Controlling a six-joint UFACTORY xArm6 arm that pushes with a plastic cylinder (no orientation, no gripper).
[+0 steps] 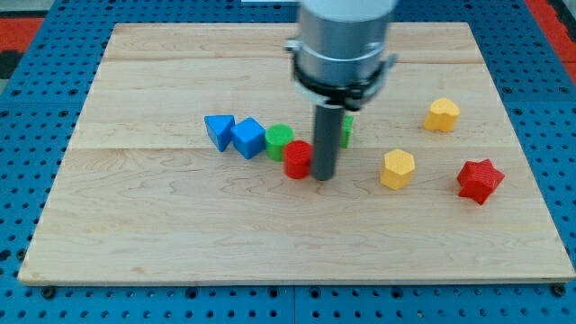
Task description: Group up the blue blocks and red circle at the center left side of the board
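A blue triangle block point(218, 130) and a blue cube point(247, 138) lie side by side, touching, left of the board's middle. A green circle point(278, 139) sits against the cube's right side. The red circle point(298, 159) lies just below and right of the green one. My tip point(323, 176) stands on the board right against the red circle's right side. The rod hides part of another green block point(346, 130) behind it.
A yellow block point(442, 115) lies at the upper right, a yellow hexagon point(397, 169) at the right of centre, and a red star point(479, 180) further right. The wooden board point(135, 225) lies on a blue pegboard surface.
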